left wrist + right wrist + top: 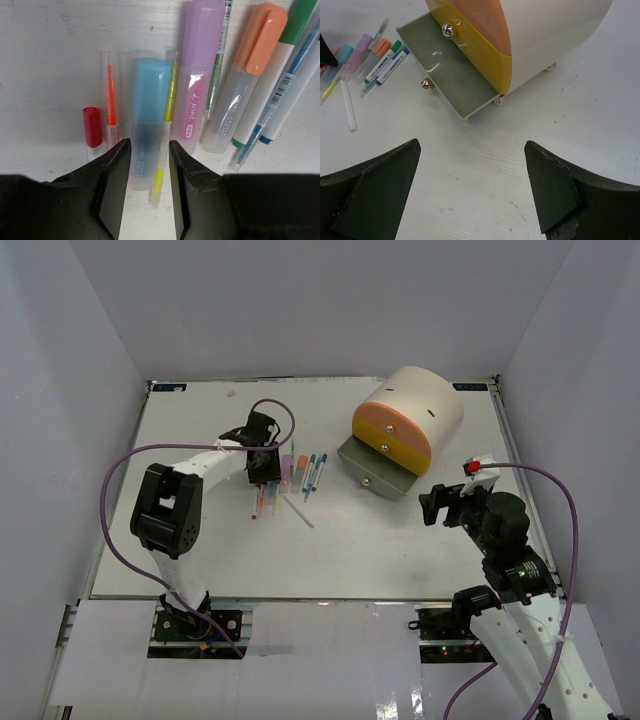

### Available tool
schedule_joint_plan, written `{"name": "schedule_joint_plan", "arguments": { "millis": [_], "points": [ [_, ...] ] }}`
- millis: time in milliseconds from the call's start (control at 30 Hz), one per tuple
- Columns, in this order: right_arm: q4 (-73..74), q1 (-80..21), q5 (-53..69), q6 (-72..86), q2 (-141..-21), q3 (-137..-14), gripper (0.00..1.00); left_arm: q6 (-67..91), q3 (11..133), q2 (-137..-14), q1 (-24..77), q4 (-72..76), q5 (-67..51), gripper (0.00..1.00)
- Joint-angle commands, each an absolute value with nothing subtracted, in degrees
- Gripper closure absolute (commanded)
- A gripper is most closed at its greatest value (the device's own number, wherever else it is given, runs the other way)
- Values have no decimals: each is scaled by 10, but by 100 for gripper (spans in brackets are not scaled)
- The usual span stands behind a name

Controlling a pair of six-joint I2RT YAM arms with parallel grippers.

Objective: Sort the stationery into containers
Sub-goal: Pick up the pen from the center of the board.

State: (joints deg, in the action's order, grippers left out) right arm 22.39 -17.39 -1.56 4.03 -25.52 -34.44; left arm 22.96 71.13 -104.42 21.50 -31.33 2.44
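Observation:
The stationery (298,476) lies in a row on the table left of the cream organiser (425,405). My left gripper (265,468) is low over it, partly open and closing. In the left wrist view its jaws (148,150) straddle the near ends of a blue highlighter (150,95) and a thin yellow pen (169,105). A purple highlighter (197,75), an orange-capped marker (252,60), an orange pen (110,95) and a red-capped pen (92,127) lie beside them. The grey drawer (462,80) is pulled out and looks empty. My right gripper (470,150) is wide open above bare table.
The yellow drawer (485,50) and the orange-pink drawer (487,15) are closed. A white stick (298,510) lies apart, in front of the row. Green and blue pens (295,60) lie at the row's right end. White walls ring the table.

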Motion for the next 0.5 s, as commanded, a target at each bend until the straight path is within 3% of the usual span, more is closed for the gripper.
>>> {"name": "schedule_joint_plan", "arguments": {
  "millis": [0,467],
  "points": [
    [197,-176,-25,39,-246,-341,9,229,729,-1056,214,-318,21,53],
    [190,-179,-32,39,-225,-325,9,229,737,-1075,214,-323,30,58]
  ]
}}
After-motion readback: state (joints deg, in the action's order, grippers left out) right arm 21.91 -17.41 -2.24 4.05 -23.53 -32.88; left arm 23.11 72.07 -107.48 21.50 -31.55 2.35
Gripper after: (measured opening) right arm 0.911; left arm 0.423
